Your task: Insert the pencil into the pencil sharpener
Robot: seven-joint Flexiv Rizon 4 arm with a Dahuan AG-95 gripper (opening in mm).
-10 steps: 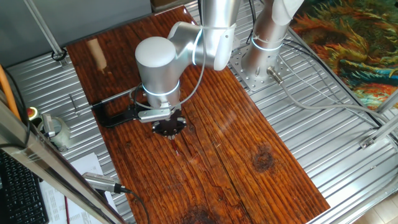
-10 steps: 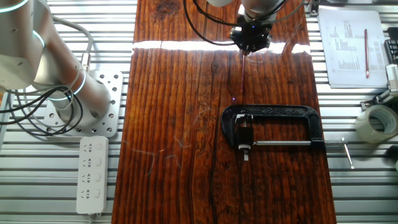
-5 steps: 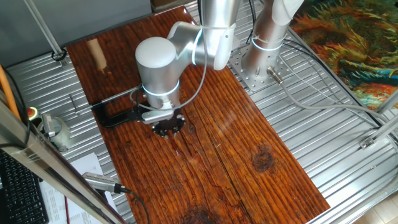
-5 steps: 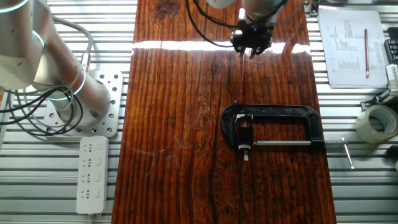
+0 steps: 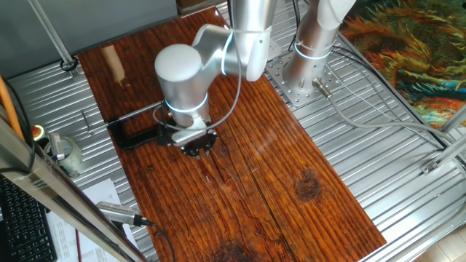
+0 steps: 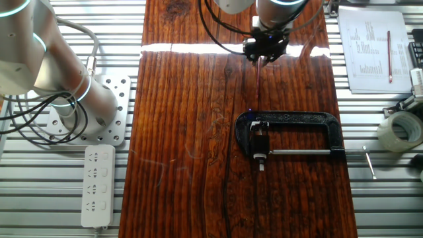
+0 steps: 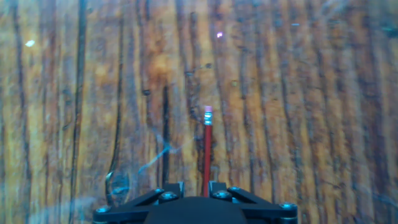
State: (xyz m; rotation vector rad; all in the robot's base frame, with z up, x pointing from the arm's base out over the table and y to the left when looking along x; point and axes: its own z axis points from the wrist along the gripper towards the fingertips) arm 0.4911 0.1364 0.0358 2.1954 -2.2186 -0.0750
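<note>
Now | pincer [image 7: 188,186] pinching pencil [image 7: 206,152] | pencil juts straight beyond fingertips

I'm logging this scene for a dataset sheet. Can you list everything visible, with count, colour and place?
Thin red pencil: one, red with a pale tip, held between the gripper fingers, pointing away from the hand over the board.
Black C-shaped clamp with a silver rod: one, black, lying on the wooden board; a small dark block sits in its mouth.
Dark wooden board: one, reddish-brown, on the ribbed metal table.
White power strip: one, white, on the metal table beside the board.
Printed paper sheet: one, white, at the table edge, a red pen on it.
Roll of tape: one, pale, near the clamp's rod end.
Robot arm base: one, silver, beside the board.
Gripper: one, black, closed on the pencil.
</note>
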